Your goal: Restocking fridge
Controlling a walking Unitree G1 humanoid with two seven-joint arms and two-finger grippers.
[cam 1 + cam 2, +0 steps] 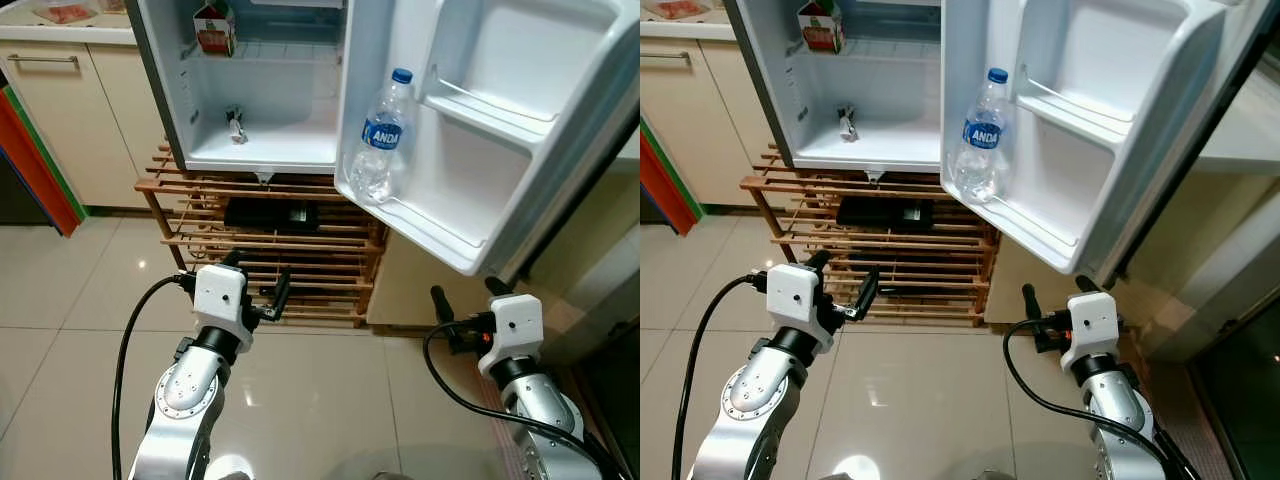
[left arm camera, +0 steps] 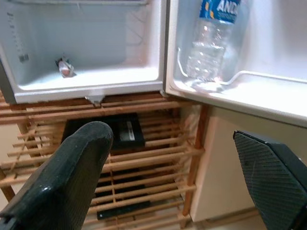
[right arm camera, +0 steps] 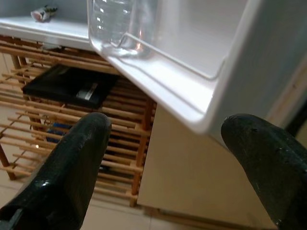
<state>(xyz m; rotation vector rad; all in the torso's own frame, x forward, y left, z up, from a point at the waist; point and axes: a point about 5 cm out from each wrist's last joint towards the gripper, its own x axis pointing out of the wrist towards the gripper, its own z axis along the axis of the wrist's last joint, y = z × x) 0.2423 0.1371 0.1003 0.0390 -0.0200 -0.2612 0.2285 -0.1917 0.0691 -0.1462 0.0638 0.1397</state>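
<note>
While both pincers [image 1: 263, 283] [image 1: 1052, 300] gape, water bottle [image 1: 380, 140] cap cropped in wrist views.

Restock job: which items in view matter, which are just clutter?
Job:
- fridge, door open
- water bottle upright in the lower door shelf
- carton on the upper fridge shelf
- left gripper and right gripper, both open and empty

Clutter:
- wooden rack
- black device on the rack
- kitchen cabinet

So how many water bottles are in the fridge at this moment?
1. The water bottle stands upright in the lowest shelf of the open fridge door. More could be hidden above the frame.
</note>
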